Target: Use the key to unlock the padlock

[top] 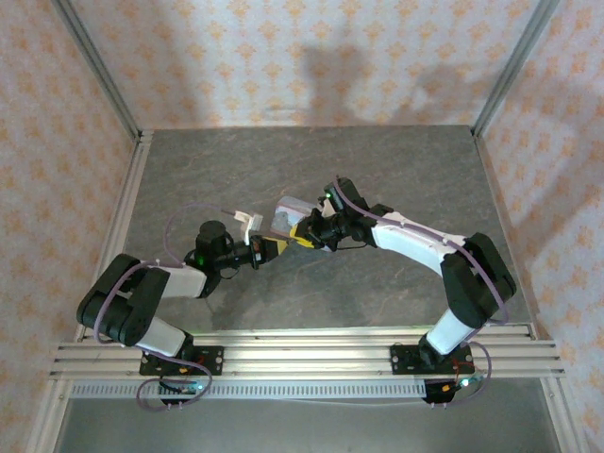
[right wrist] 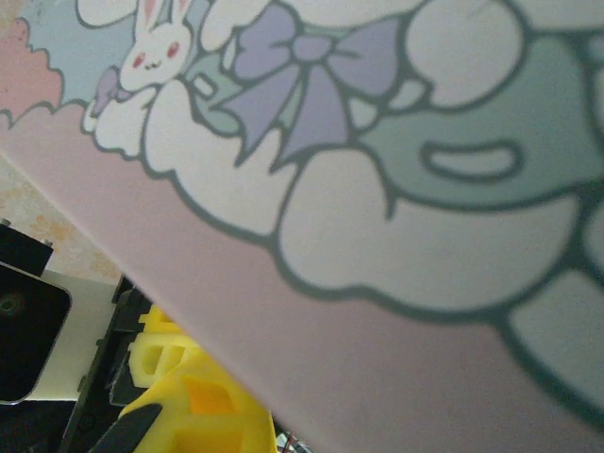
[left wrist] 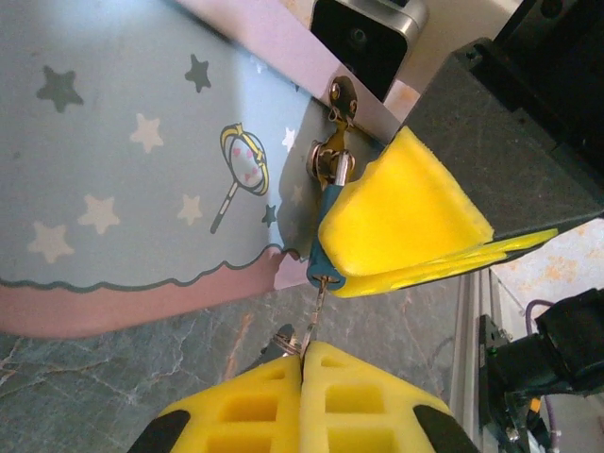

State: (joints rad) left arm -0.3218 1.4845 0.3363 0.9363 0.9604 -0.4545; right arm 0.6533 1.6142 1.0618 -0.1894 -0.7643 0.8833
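There, in the top view, my two claws met nose to nose near the middle of the surface (top: 236,160), well away from all four edges, with the pale blue tin (top: 286,215) just on the far side of them. My left claw (top: 260,250) came in from the left edge's side and my right claw (top: 304,234) from the right. From my left wrist I saw the tin (left wrist: 142,170) on its side on the grey surface (left wrist: 113,377), its star-printed face towards me. The padlock (left wrist: 324,241), small and dark blue, hung from the metal hasp (left wrist: 332,156) at the tin's edge. My right claw (left wrist: 354,272) was clamped on the padlock, its yellow pads pressed to the lock's body so that only a blue strip showed. My left claw (left wrist: 302,363) was pinched together on the key (left wrist: 318,300), gripping its head between the fingertips. The thin silvery shaft ran straight up, and its tip met the padlock's lower end; how far in it sat I could not tell. From my right wrist the tin (right wrist: 377,236) lay very close, its rabbit (right wrist: 146,47) and bow print blurred.
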